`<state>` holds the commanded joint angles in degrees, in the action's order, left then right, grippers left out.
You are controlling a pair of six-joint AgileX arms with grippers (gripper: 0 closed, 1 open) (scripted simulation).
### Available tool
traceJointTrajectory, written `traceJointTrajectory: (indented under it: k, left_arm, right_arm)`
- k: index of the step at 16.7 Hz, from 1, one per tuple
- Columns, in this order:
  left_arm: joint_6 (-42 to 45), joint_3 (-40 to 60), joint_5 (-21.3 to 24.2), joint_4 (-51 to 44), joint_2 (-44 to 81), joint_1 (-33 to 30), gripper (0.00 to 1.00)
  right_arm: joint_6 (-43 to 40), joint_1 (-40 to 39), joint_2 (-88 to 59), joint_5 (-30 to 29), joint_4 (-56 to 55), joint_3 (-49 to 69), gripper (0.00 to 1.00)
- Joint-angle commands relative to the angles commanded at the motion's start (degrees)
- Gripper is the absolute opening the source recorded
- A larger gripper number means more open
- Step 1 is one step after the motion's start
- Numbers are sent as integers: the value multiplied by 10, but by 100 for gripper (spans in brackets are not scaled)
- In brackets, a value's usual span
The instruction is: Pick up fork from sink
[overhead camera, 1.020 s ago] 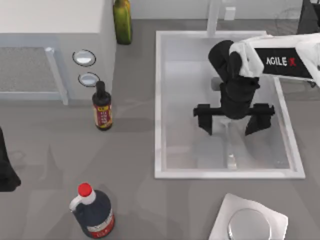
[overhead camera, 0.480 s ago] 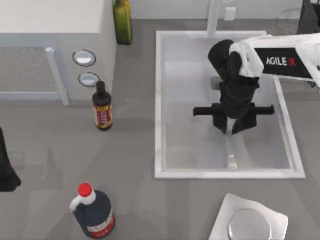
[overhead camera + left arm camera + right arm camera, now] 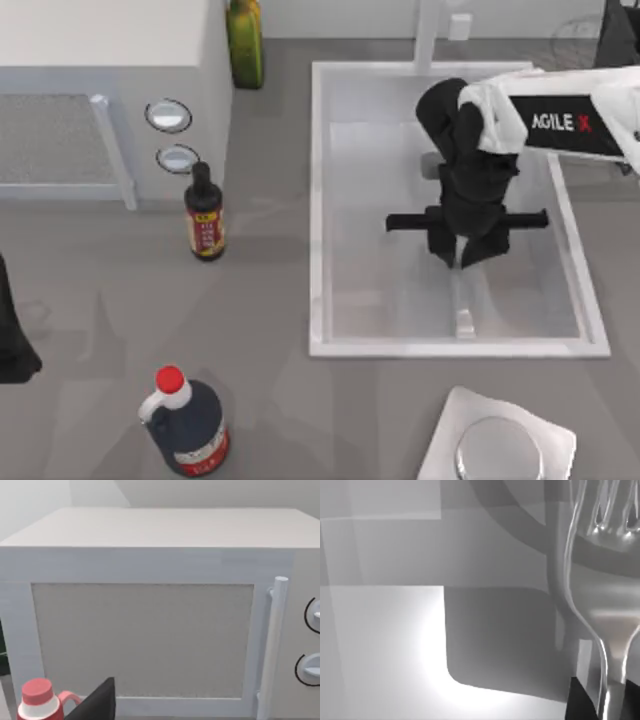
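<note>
The white sink (image 3: 318, 200) fills the right half of the top view. On its floor lies the pale silver fork (image 3: 463, 300), its handle running toward the sink's front rim. My right gripper (image 3: 461, 258) points down into the basin, shut on the fork near its neck. Up close in the right wrist view, the fork (image 3: 605, 605) shows its tines, and its neck passes between the black fingertips (image 3: 580, 700) of the right gripper (image 3: 606, 702). At the table's left edge my left arm (image 3: 10, 335) stays parked.
A white microwave (image 3: 100, 60) stands at the back left, facing the left wrist camera (image 3: 150, 630). A green bottle (image 3: 245, 40), a small dark sauce bottle (image 3: 205, 215) and a red-capped dark jug (image 3: 185, 425) stand left of the sink. The faucet (image 3: 430, 30) rises behind it; a white plate (image 3: 495, 445) lies in front.
The right gripper's fingers have come together from wide apart onto the fork. The arm has barely shifted and the fork lies where it was.
</note>
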<state>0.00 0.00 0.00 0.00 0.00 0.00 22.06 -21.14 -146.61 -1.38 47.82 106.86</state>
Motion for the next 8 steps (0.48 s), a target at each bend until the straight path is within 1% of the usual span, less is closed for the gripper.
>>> traceJointTrajectory:
  k: [3,8]
  left_arm:
    - [0,0,0,0,0,0,100]
    - [0,0,0,0,0,0,100]
  right_arm:
    - [0,0,11,0,41,33,0]
    - [0,0,59,1,203,131,0]
